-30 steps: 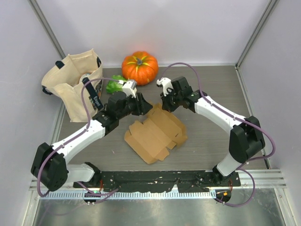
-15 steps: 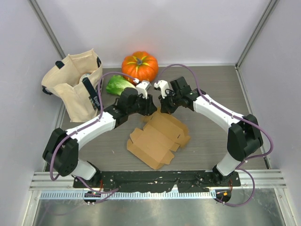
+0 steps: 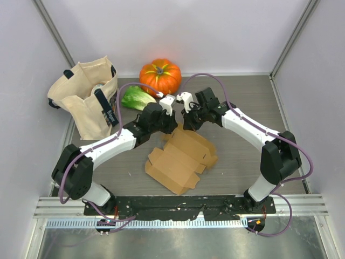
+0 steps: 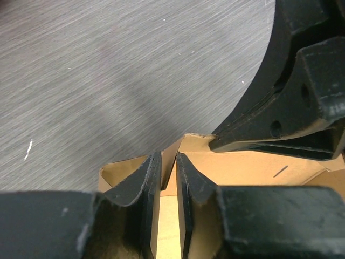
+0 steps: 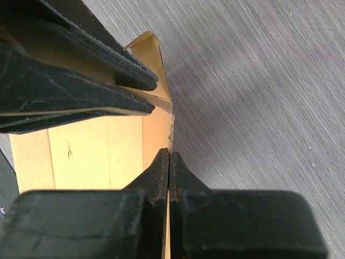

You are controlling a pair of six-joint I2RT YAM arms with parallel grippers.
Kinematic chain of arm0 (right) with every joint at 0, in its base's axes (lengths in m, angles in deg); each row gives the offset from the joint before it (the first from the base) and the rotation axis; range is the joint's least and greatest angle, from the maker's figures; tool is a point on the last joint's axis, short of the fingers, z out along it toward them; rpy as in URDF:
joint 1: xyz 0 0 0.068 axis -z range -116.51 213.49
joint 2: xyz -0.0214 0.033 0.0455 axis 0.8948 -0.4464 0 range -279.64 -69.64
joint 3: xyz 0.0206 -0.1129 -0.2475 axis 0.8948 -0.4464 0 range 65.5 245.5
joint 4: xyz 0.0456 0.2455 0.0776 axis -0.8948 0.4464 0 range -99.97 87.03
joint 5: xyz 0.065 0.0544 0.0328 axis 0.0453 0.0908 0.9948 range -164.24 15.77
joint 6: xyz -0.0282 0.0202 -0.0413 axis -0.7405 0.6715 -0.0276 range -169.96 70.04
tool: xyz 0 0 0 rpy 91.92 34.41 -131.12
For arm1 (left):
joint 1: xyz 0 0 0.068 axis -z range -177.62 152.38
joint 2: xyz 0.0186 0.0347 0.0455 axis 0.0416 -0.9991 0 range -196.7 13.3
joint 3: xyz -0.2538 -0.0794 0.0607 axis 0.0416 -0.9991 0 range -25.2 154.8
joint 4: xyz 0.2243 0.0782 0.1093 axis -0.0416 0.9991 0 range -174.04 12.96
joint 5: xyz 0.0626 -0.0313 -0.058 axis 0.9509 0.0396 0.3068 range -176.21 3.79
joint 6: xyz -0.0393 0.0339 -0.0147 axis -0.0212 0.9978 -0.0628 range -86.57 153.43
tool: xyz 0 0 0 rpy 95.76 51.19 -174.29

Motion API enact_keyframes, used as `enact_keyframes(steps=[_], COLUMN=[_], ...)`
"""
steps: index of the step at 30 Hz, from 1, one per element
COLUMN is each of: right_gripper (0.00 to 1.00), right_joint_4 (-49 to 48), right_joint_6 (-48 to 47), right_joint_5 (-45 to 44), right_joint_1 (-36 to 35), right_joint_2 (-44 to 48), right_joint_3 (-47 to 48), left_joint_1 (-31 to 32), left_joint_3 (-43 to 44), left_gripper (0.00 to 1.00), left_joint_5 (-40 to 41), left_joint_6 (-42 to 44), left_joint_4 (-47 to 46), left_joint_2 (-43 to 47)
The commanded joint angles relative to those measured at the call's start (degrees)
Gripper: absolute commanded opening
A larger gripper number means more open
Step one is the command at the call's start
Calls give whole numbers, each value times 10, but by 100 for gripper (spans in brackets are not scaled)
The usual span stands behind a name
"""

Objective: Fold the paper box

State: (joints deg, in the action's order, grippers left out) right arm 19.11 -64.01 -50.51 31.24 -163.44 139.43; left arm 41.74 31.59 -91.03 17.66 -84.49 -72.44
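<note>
The tan paper box [image 3: 180, 156] lies partly folded in the middle of the table. Both grippers meet at its far end. My right gripper [image 3: 185, 125] is shut on the box's far edge; in the right wrist view [image 5: 169, 154] the pads pinch the thin cardboard [image 5: 97, 145]. My left gripper [image 3: 171, 128] is just left of it. In the left wrist view [image 4: 168, 156] its jaws stand a narrow gap apart, with an upright flap of the box [image 4: 253, 167] reaching into the gap. The right gripper's fingers [image 4: 280, 129] show close by.
An orange pumpkin [image 3: 160, 75] stands at the back. A green leafy toy [image 3: 135, 98] lies beside it. A beige tote bag [image 3: 86, 100] stands at the back left. Walls close in both sides, and a black rail [image 3: 183, 205] runs along the front.
My left arm has come down and shifted slightly right at the box's far end beside the right gripper. The box has shifted slightly right. The right gripper has barely moved.
</note>
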Motion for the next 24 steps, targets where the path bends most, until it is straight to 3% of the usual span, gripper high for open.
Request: enact_keyframes(steps=[1, 3, 6, 7, 8, 12, 13, 17, 20, 21, 24], right_gripper=[1, 1, 14, 29, 37, 55, 63, 73, 74, 73, 72], right_joint_4=[-12, -19, -41, -40, -37, -9, 16, 67, 41, 21, -72], right_joint_6=[3, 20, 103, 123, 159, 268, 300, 452, 596, 679, 793], right_joint_5=[11, 1, -71, -88, -98, -209, -288, -397, -342, -321, -301], right_joint_1=[-4, -4, -4, -4, -4, -3, -3, -3, -4, -5, -17], right_joint_2=[16, 18, 20, 26, 28, 63, 70, 103, 116, 131, 162], right_joint_3=[29, 29, 31, 33, 36, 58, 63, 91, 63, 20, -74], left_joint_1=[12, 15, 20, 21, 22, 22, 23, 23, 28, 32, 34], left_joint_3=[8, 2, -13, -19, -32, -56, -61, -80, -90, -92, -92], left_gripper=[17, 11, 8, 8, 1, 0, 0, 0, 0, 0, 0], left_joint_5=[37, 44, 102, 125, 137, 187, 197, 266, 292, 309, 330], left_joint_6=[34, 38, 34, 25, 19, -13, -20, -65, -79, -86, -104], left_joint_4=[-13, -18, -50, -71, -85, -126, -139, -157, -175, -182, -181], left_joint_2=[-2, 0, 7, 10, 13, 25, 27, 36, 41, 42, 39])
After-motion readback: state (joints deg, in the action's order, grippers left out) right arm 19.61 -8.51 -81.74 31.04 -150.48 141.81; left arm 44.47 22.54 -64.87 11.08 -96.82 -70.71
